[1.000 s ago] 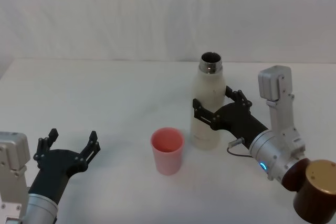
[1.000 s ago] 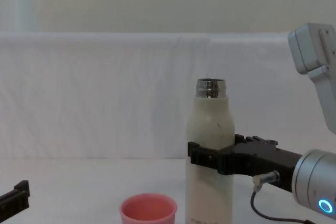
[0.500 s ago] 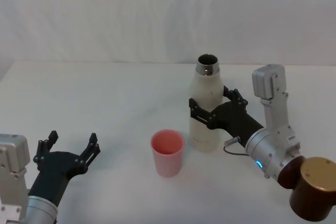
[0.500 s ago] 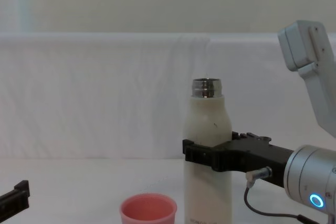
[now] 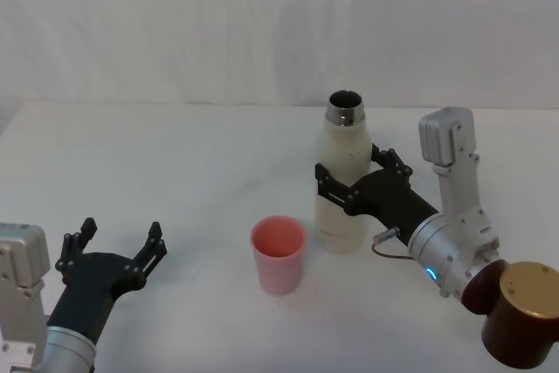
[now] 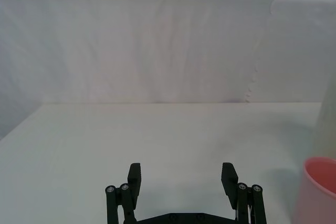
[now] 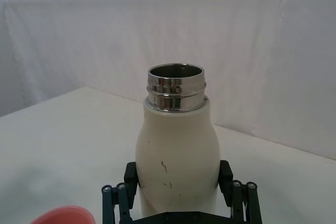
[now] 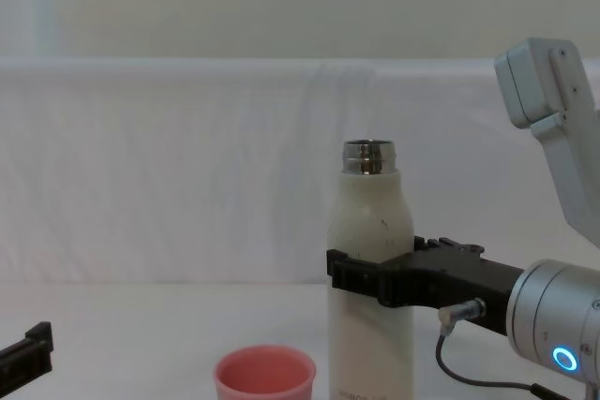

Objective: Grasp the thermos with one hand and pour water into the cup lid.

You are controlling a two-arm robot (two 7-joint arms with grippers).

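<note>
Right claw (image 5: 355,183) clamps thermos (image 5: 343,176) mid-body — base cut off in chest view.

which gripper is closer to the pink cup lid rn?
Right. The right gripper is clamped around the thermos just beside the cup lid; the left gripper sits open, well off to the cup lid's left.

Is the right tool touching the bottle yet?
Touching. In the right wrist view, the right tool has its fingers pressed against both sides of the bottle.

The pink cup (image 5: 279,253) stands just beside the bottle (image 5: 342,181), leaving a narrow gap. Bare table (image 5: 157,155) lies wide to the left.
</note>
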